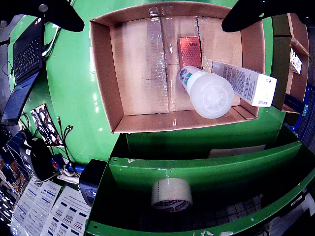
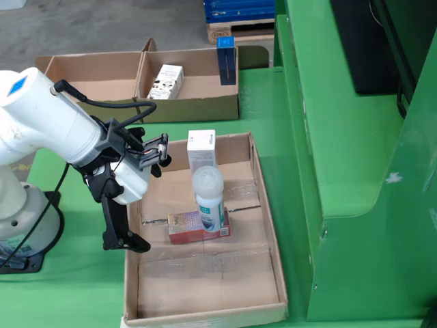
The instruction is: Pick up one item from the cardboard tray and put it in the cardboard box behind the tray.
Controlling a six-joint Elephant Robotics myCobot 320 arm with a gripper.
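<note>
The cardboard tray [image 2: 205, 290] lies on the green table and holds three items. A white bottle [image 2: 207, 195] with a translucent cap rests on a flat red box [image 2: 183, 231], and a white carton [image 2: 201, 149] stands behind it. In the wrist view the bottle [image 1: 206, 91], the carton [image 1: 246, 82] and the red box [image 1: 190, 50] sit in the right part of the tray [image 1: 140, 69]. My gripper [image 2: 145, 205] is open and empty, hanging over the tray's left wall. In the wrist view, its fingers [image 1: 54, 14] show wide apart at the top corners. The cardboard box [image 2: 102, 78] stands behind the tray.
The box behind holds a white patterned carton [image 2: 166, 82] and a blue box [image 2: 226, 60]. A tall green structure [image 2: 341, 150] borders the tray's right side. A tape roll [image 1: 171, 194] lies on a green shelf below. A laptop [image 1: 24, 59] and cables sit at the left.
</note>
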